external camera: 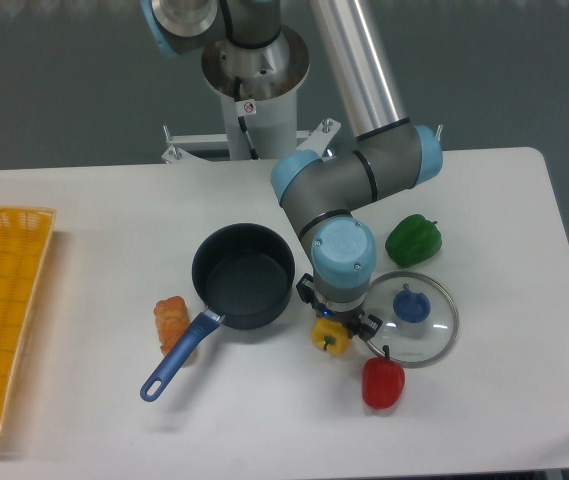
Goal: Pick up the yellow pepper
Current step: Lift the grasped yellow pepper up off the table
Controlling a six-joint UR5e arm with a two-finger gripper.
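The yellow pepper (330,337) rests on the white table (84,220), just right of the pan and left of the glass lid. My gripper (335,322) points straight down right over it, and the fingers show on either side of the pepper. The front of the pepper shows below the wrist. Whether the fingers touch it is unclear, but they stand about a pepper's width apart.
A dark blue saucepan (243,274) with a blue handle sits left of the pepper. A glass lid (411,316) with a blue knob lies right of it. A red pepper (382,383) is in front, a green pepper (413,240) behind right. A bread piece (171,320) and yellow basket (2,310) lie left.
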